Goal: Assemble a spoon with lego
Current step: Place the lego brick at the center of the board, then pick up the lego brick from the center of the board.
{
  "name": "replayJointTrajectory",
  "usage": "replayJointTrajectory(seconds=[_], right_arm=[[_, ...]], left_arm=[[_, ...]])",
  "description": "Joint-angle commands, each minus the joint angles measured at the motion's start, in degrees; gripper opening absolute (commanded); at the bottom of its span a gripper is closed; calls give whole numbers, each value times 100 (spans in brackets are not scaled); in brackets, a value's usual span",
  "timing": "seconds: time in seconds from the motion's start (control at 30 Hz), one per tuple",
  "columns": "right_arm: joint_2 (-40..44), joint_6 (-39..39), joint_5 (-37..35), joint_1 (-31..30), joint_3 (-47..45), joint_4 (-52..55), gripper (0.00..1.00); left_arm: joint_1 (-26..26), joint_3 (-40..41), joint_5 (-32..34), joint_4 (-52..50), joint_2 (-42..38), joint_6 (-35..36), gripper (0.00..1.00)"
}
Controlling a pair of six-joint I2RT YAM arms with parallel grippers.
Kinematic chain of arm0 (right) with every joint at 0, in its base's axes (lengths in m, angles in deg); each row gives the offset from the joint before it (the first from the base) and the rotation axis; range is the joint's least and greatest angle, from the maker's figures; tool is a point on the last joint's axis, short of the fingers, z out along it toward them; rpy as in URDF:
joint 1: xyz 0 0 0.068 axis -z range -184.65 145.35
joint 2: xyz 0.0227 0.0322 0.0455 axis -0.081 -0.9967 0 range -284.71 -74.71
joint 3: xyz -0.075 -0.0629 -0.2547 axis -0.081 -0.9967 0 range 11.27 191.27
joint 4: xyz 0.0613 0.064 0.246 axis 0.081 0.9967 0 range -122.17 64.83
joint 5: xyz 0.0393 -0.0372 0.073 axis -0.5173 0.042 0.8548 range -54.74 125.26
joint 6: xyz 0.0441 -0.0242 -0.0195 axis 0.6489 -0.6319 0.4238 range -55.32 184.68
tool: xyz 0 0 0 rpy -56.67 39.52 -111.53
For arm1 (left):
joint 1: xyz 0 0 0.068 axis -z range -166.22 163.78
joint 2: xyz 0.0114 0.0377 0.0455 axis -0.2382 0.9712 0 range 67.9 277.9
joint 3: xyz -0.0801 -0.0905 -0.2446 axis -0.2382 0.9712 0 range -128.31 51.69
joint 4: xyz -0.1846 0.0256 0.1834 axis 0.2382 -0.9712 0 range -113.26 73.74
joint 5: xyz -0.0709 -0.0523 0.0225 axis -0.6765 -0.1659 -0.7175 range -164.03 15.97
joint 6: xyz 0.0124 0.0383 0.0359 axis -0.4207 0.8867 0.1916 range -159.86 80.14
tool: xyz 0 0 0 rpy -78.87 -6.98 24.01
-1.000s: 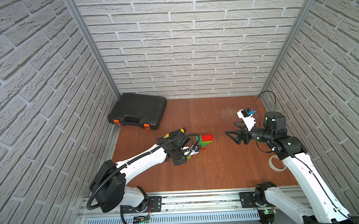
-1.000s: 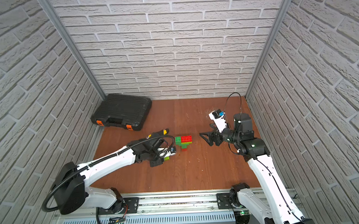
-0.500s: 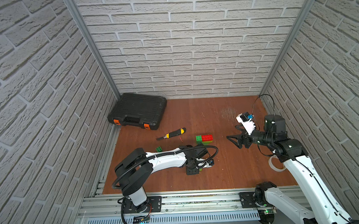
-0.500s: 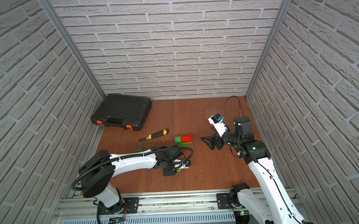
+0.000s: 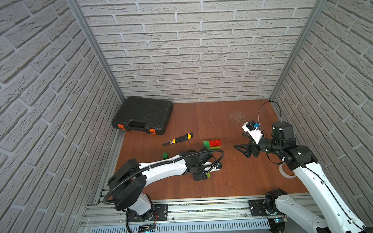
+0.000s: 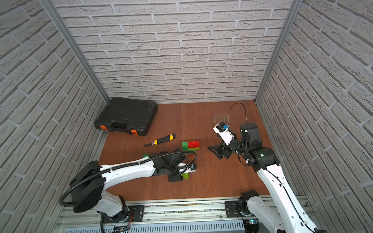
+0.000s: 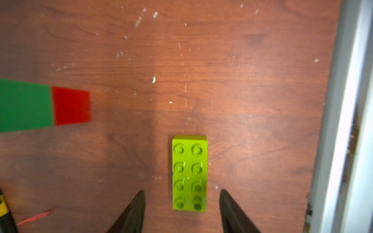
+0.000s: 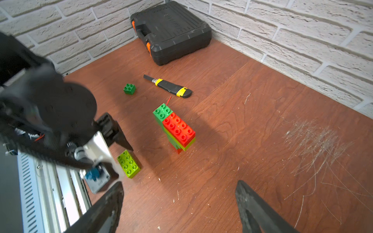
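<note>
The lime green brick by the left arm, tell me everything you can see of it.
The lime green brick is an oblong of glossy plastic with eight round studs in two rows of four, faintly scratched. It lies flat, studs up, on the brown wooden table, alone, apart from the red and green brick stack. One end sits between the jaws of the left tool, which stands open; gaps show on both sides, so nothing but the table touches it.

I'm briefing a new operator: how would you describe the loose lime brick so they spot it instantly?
On the wooden tabletop, look toward the front rail, at the open left claw. The lime brick lies flat there, studs up. It alone is loose, oblong, eight-studded; the other loose brick is dark green and square.
</note>
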Motion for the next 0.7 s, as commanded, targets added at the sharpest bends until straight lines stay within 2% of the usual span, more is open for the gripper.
replayJointTrajectory(seconds=[0.0, 0.07, 0.23, 0.4, 0.5, 0.67], right_arm=[[236, -421, 246, -364, -164, 31, 86], [256, -451, 124, -830, -245, 37, 85], [79, -417, -1032, -2587, -715, -444, 84], [-969, -621, -2072, -4184, -1053, -1332, 83], [-1959, -726, -2171, -4608, -911, -1726, 80], [-3063, -717, -2040, -4726, -706, -2304, 71]], left_arm=[[-576, 406, -182, 299, -939, -435, 60], [-1107, 676, -196, 409, -1497, -793, 60], [-2210, 1197, -138, 555, -2575, -1479, 61], [-2934, 1365, -20, 490, -3016, -1782, 61], [-3153, 1385, -54, 416, -3108, -1801, 62], [-3238, 1414, -145, 304, -3175, -1790, 62]])
